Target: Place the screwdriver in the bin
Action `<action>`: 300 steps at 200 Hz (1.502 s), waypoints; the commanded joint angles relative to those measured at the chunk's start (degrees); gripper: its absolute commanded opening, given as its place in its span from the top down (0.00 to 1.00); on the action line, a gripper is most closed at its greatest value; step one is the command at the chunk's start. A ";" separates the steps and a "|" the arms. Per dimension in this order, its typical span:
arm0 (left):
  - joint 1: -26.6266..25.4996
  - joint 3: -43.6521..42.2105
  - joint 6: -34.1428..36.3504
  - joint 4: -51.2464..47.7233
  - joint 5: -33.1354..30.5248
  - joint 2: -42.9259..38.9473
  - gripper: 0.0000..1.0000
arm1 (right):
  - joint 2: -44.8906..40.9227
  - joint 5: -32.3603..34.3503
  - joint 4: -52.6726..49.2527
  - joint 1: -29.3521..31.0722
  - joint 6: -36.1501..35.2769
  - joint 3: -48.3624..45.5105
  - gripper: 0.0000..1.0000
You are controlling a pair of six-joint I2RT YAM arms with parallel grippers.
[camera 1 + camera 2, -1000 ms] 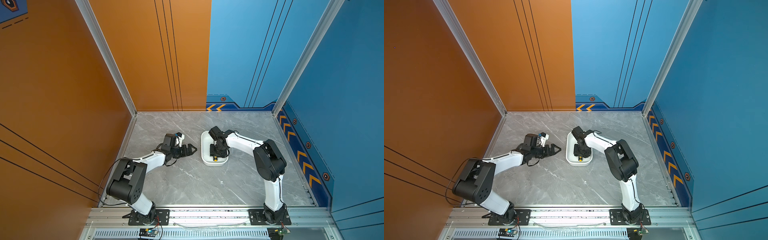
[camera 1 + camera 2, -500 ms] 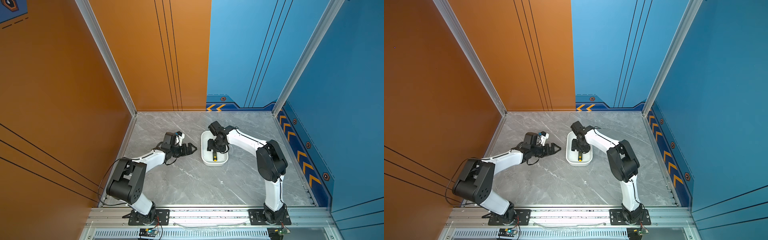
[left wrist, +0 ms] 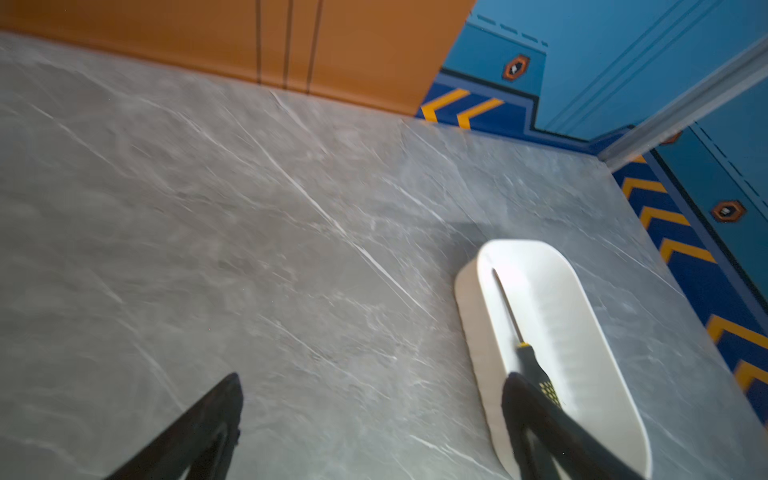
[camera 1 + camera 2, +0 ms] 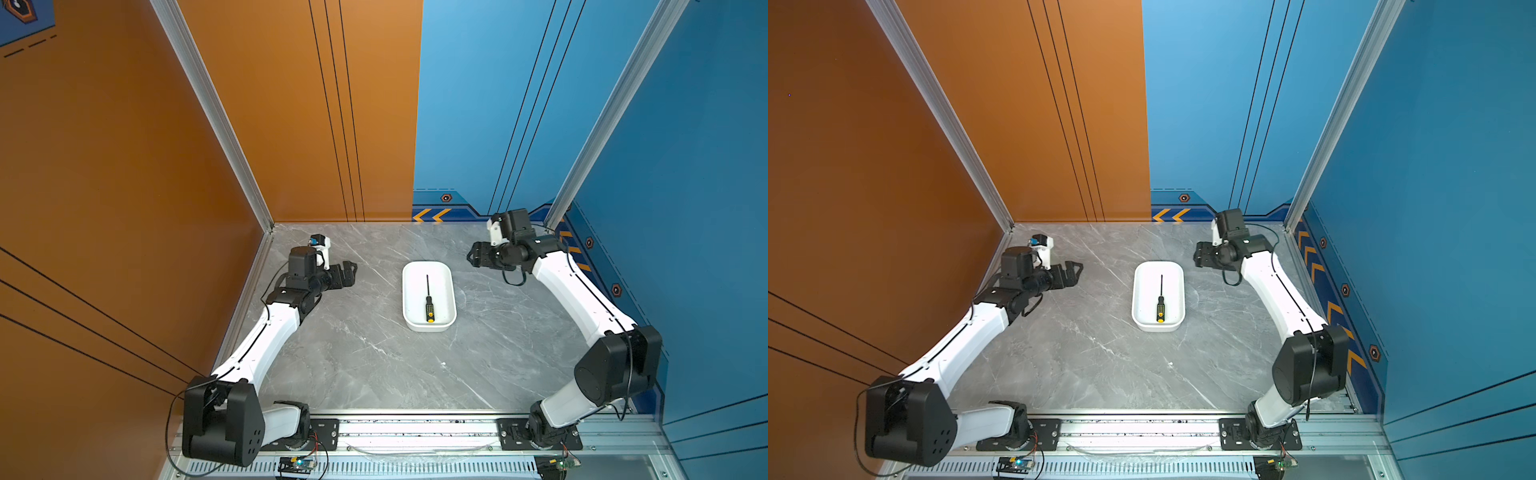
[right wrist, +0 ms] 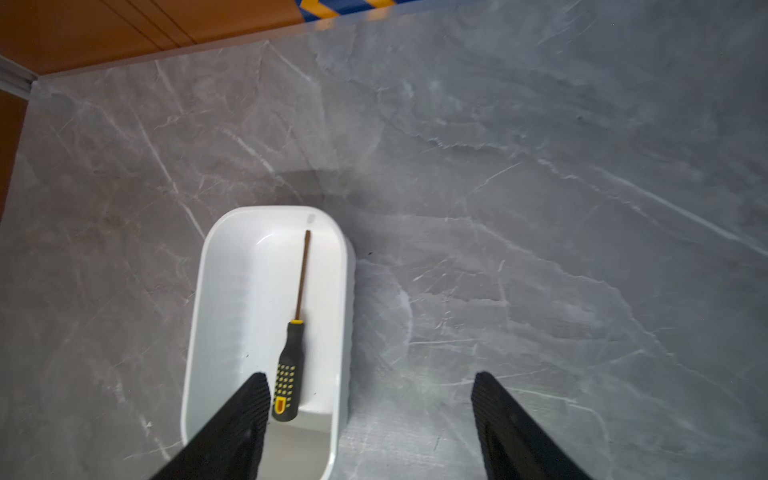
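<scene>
Both top views show the screwdriver (image 4: 429,305) lying flat inside the bin (image 4: 443,286), which sits about the middle of the grey tabletop (image 4: 374,365). Its thin shaft points to 12 o'clock and its yellow end cap to 6 o'clock. The right jaws stand at about 2 o'clock from the bin, apart from it. They are spread wide and hold nothing, as the right wrist view shows clearly. The left jaws are at 9 o'clock from the bin, well apart, also spread wide and empty.
</scene>
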 commanded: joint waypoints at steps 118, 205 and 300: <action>12.27 -27.21 6.92 45.51 -6.90 6.38 0.02 | -11.41 2.94 69.47 -17.05 -7.05 -50.87 0.17; 11.30 -32.84 8.94 59.94 -5.34 13.74 0.02 | -6.16 4.02 89.54 -14.74 -6.33 -62.80 0.17; 4.60 -29.84 14.94 59.41 -12.68 19.54 0.02 | -0.71 9.57 92.88 -9.50 -10.71 -61.93 0.00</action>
